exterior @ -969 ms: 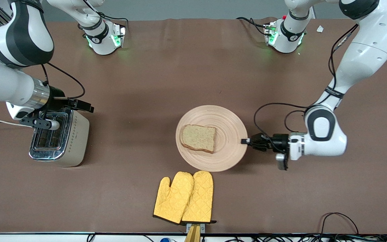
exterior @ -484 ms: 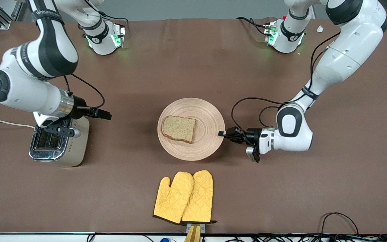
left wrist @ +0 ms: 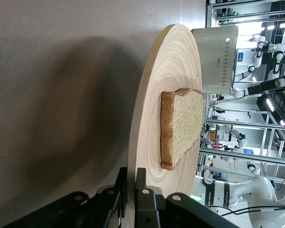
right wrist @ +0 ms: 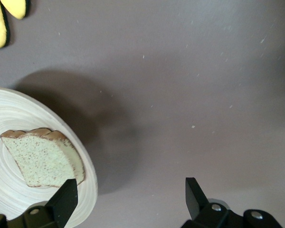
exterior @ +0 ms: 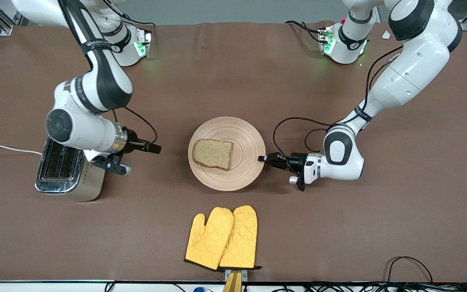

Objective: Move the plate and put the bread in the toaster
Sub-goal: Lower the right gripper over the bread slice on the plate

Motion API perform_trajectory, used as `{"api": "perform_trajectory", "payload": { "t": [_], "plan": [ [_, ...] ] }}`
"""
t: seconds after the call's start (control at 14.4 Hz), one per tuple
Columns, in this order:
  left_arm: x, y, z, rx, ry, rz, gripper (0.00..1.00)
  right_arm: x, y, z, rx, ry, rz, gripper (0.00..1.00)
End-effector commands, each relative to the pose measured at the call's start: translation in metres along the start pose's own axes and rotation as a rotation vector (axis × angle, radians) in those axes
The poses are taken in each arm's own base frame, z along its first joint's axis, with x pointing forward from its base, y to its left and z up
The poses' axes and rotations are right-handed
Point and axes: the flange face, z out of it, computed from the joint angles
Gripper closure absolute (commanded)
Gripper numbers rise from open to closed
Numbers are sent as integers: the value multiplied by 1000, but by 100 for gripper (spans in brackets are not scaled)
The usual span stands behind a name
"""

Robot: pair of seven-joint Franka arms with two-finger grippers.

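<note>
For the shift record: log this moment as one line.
left gripper: shut on plate rim | right gripper: open, over table between toaster and plate | bread: on plate

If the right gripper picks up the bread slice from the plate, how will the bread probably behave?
The bread looks thin and soft, so it would probably bend or dent under a hard squeeze. It seems light for its size. It lies flat and loose on the plate, so the open right gripper might push it sideways before gripping.
</note>
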Motion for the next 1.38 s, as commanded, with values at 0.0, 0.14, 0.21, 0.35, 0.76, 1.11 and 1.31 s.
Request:
{"api": "perform_trajectory", "payload": {
  "t": [0.0,0.14,0.21,0.35,0.76,1.11,1.31],
  "plan": [
    [-4,-2,1,7,6,-25,97,-14,-24,24,-15,-17,39,0],
    [-4,-6,4,28,5,-26,95,-25,-43,41,-21,-5,31,0],
    [-4,-12,2,50,14,-30,94,-31,-53,49,-26,1,10,0],
    [-3,-10,7,59,17,-25,90,-41,-71,68,-56,19,-47,0],
    [10,8,-28,90,74,-73,0,-47,-101,97,-109,75,-139,0],
    [39,89,-121,142,174,-158,0,-41,-121,116,-80,142,-179,18],
    [49,117,-186,242,143,-175,0,-39,-123,137,-82,141,-184,28]
  ]
}}
